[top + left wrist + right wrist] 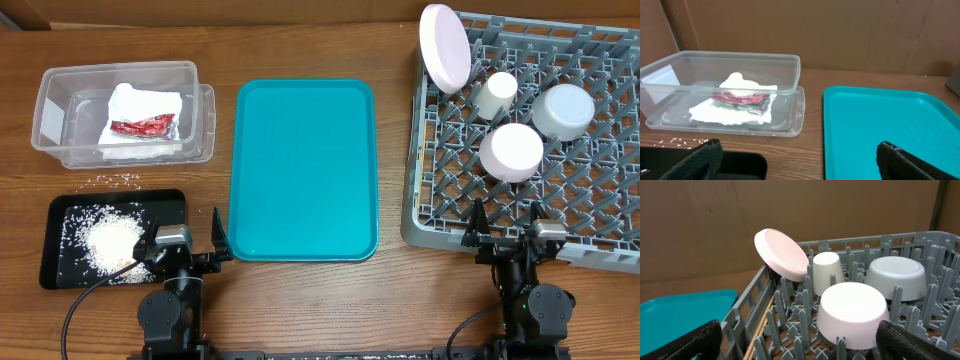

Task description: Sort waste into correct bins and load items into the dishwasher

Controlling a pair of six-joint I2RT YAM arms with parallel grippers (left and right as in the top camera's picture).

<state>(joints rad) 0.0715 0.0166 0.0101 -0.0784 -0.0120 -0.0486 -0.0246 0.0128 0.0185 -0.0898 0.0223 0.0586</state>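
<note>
Black left claw (186, 228), right claw (509, 216), agape

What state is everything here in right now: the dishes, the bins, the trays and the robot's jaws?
plate: leaning on edge in dish rack
cup: upside down
white bowl: upside down
grey-green bowl: upside down
chopsticks: lying in rack
clear tub: open, holds napkin and red wrapper
black tray: holds rice
teal tray: bare
left gripper: jaws open
right gripper: jaws open
</note>
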